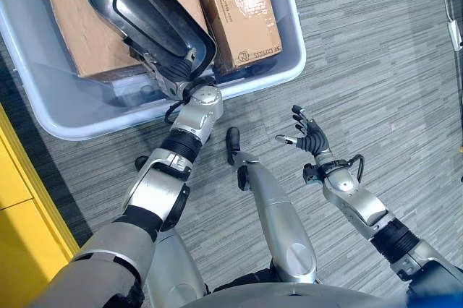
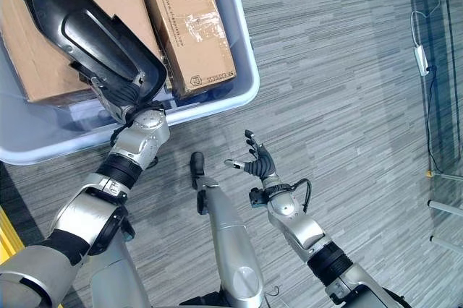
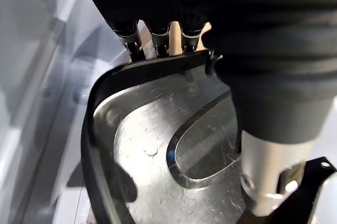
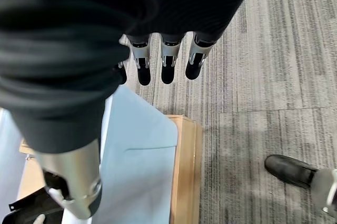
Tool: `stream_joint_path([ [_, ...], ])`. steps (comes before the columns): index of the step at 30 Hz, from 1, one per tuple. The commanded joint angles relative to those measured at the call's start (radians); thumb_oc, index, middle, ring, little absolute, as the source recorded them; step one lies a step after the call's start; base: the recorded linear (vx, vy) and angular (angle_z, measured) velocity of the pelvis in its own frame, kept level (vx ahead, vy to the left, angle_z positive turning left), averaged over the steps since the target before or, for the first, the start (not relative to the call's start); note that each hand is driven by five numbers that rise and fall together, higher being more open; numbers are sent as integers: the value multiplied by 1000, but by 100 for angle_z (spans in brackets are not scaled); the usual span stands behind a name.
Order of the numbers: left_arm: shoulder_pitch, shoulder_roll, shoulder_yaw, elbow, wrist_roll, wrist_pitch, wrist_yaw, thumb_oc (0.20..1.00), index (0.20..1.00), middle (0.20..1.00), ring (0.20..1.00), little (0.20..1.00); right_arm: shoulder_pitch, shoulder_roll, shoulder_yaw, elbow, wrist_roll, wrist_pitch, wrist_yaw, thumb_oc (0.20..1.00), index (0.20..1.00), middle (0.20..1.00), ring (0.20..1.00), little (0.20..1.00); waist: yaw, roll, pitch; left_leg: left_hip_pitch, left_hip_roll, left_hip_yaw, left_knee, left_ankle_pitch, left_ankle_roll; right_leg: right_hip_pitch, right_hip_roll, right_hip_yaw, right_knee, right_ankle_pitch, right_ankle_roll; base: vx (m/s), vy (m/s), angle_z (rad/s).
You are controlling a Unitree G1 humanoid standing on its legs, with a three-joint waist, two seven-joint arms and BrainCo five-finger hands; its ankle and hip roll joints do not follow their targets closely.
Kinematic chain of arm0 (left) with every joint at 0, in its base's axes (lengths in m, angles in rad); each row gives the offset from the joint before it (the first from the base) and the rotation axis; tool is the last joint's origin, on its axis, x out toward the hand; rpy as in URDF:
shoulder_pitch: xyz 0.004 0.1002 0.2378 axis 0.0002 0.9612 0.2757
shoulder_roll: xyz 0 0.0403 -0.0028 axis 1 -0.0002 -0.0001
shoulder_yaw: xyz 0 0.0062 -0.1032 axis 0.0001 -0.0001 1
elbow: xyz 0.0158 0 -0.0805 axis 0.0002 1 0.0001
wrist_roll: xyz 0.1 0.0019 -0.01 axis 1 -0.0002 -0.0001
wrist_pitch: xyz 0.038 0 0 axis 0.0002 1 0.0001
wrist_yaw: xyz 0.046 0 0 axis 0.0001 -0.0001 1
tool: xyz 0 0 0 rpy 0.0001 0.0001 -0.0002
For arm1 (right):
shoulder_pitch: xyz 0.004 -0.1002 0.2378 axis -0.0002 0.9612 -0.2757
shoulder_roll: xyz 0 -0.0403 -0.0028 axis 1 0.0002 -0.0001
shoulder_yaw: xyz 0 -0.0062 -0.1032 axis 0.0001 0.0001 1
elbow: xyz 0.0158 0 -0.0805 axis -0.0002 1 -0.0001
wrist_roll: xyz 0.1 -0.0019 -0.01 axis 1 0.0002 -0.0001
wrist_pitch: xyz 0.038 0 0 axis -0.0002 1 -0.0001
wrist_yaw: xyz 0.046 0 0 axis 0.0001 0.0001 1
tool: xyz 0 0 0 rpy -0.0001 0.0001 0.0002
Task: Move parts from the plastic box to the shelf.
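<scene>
Sitting on grey striped carpet [image 1: 376,55], a pale blue plastic box [image 1: 293,48] with two cardboard cartons inside: a wide flat carton [image 2: 43,40] and, just beside it toward the robot's right, a narrower carton [image 2: 189,30]. Lying across the wide carton and reaching almost to the box's near rim, a long black moulded part [image 1: 141,15] with a glossy raised centre and a thin lip round its edge. Gripping that part at its near end, the left hand [image 1: 165,73]: in the left wrist view, fingers [image 3: 158,40] hooked side by side over the black lip, tips hidden behind it, thumb laid against the shiny inner face [image 3: 158,150]. Hanging over bare carpet well apart from the box, the right hand [image 1: 307,134], palm turned inward and down, fingers [image 4: 166,61] relaxed and slightly fanned, holding nothing. Running along the robot's left edge of the left eye view, a yellow panel [image 1: 18,214]. Showing at the corner of the right wrist view, the robot's own black foot [image 4: 289,170] on the carpet.
</scene>
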Motion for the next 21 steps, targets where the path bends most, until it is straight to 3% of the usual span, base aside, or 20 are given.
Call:
stream_joint_path([
  [1, 18, -42, 5, 35, -34, 9, -17, 1000, 1000, 1000, 1000, 1000, -27, 6, -43, -101, -29, -7, 1, 1000, 1000, 1000, 1000, 1000, 20, -105, 58, -104, -9, -49, 153, -35, 23, 25, 30, 18, 27, -36, 35, 0, 0, 0],
  [7, 8, -39, 8, 40, -64, -1, 11, 1000, 1000, 1000, 1000, 1000, -31, -4, -46, -106, -41, 4, 12, 1000, 1000, 1000, 1000, 1000, 14, -101, 58, -107, -10, -45, 150, -29, 22, 11, 30, 22, 36, -39, 32, 0, 0, 0],
  [10, 3, -27, 18, 39, -13, -21, 65, 1000, 1000, 1000, 1000, 1000, -37, -12, -40, -108, -35, 4, 11, 1000, 1000, 1000, 1000, 1000, 13, -97, 58, -114, -9, -45, 152, -25, 20, -1, 29, 25, 46, -43, 28, 0, 0, 0],
  [15, 27, -18, 12, 20, 164, 5, 88, 1000, 1000, 1000, 1000, 1000, -43, -7, -27, -99, -39, -1, -1, 1000, 1000, 1000, 1000, 1000, 25, -91, 58, -116, -13, -50, 145, -18, 18, -6, 28, 26, 51, -46, 25, 0, 0, 0],
  [17, 21, 18, -11, 9, 287, 52, 36, 1000, 1000, 1000, 1000, 1000, -44, -15, -22, -92, -29, -6, 0, 1000, 1000, 1000, 1000, 1000, 32, -93, 58, -122, -13, -55, 150, -18, 19, -11, 26, 26, 62, -49, 22, 0, 0, 0],
  [21, -4, 82, -42, 6, 420, 82, -22, 1000, 1000, 1000, 1000, 1000, -47, -32, -23, -83, -17, -14, 10, 1000, 1000, 1000, 1000, 1000, 35, -88, 58, -128, -16, -55, 157, -22, 22, -21, 25, 30, 75, -53, 17, 2, 28, 0],
])
